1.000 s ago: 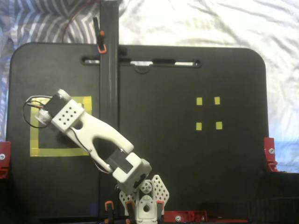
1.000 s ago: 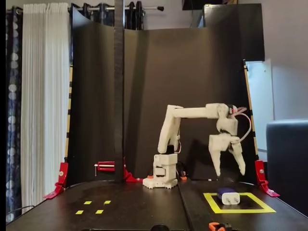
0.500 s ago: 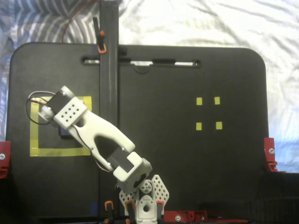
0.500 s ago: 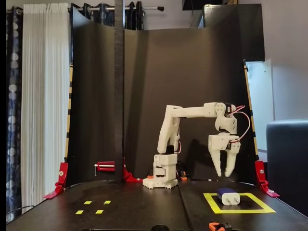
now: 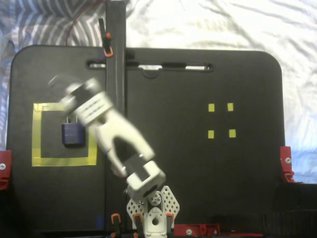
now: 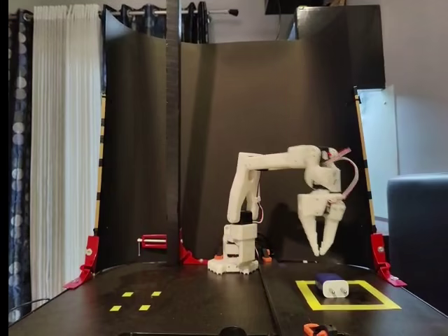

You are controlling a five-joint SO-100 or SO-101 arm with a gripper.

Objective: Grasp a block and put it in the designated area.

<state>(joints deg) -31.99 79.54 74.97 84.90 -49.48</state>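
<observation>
in the fixed view from the front, the nearest things on the black table are four tiny yellow squares at near left and the yellow tape square at near right. the block lies inside that square, in its left half, touching the black floor within the tape and not the tape itself, with its two silver prongs facing the camera. above and just behind the block hangs the gripper, pointing down, clear of the block with open air between them; its two white fingers are shut at the tips and pinch nothing. further back the white arm runs left from the wrist to an elbow and down to its base, which stands at the far middle of the table, before a tall black backdrop. red clamps sit at the far table edges, right and left. in the fixed view from above, the same arm is blurred, reaching from its base at the bottom middle up and left over the tape square; the block shows as a navy cube inside the square's right half, just beside the arm. the gripper's tips are too smeared there to tell how they stand. the four small squares lie well apart on the right.
</observation>
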